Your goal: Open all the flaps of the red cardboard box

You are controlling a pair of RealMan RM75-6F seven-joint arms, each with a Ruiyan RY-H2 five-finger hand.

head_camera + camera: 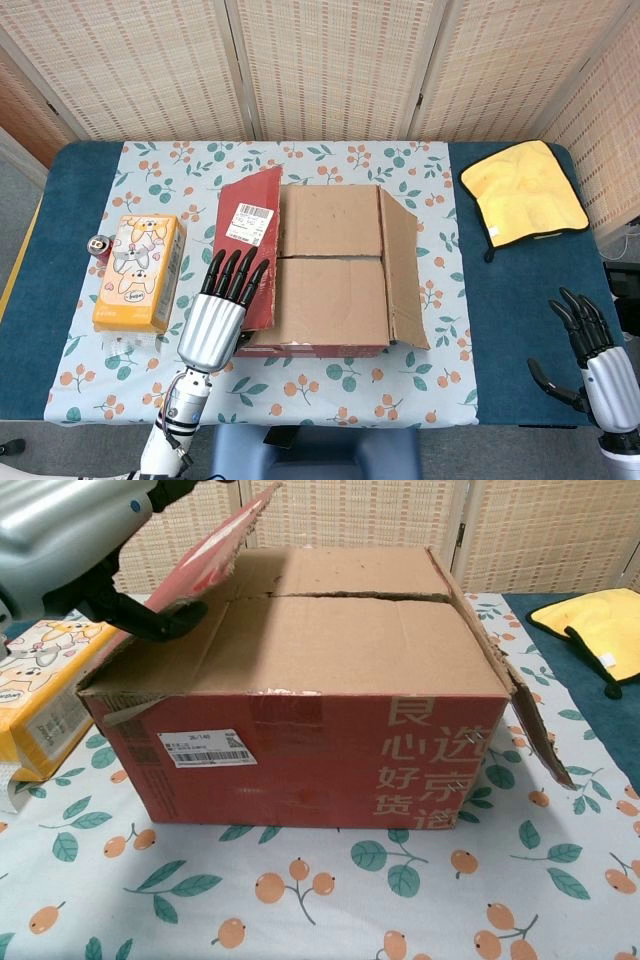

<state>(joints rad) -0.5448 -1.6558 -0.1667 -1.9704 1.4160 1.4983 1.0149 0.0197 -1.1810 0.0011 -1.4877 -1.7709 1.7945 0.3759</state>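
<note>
The red cardboard box (322, 350) (330, 750) stands mid-table. Its left red flap (247, 240) (205, 560), bearing a white label, is tilted up. My left hand (220, 305) (70, 530) pushes up that flap at its near end, fingers on the outer face and thumb underneath. The right flap (402, 265) (525, 715) hangs outward over the box's right side. Two brown inner flaps, far (330, 220) and near (325, 300), lie flat across the opening. My right hand (590, 350) is open, off the table's front right corner, away from the box.
An orange carton (137, 272) (35, 695) lies left of the box with a small can (100, 246) beside it. A yellow cloth (522, 192) (590, 630) sits at the back right. A floral tablecloth (330, 395) covers the table's middle.
</note>
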